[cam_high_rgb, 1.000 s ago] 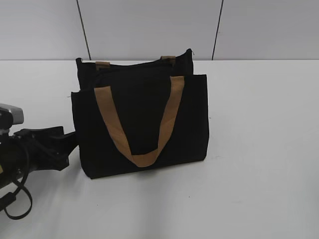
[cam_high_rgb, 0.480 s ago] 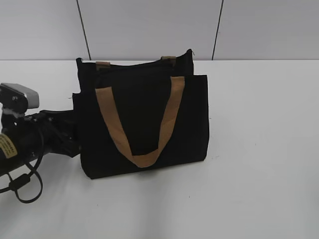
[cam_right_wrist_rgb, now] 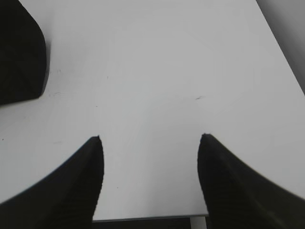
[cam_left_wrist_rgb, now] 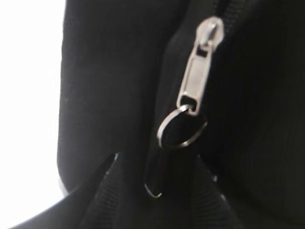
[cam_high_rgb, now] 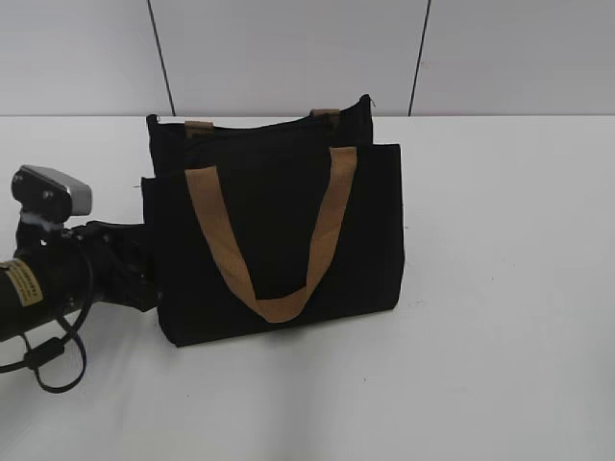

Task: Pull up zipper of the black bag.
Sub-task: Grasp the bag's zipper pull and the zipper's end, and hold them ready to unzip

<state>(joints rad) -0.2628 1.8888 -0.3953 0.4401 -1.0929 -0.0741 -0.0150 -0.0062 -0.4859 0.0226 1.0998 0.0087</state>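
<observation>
Left wrist view shows the zipper hanging on the side of the black bag, and the left tool is open near its small ring. The bag stands on the white surface. Over bare surface, the right tool has its two fingers wide apart.
</observation>
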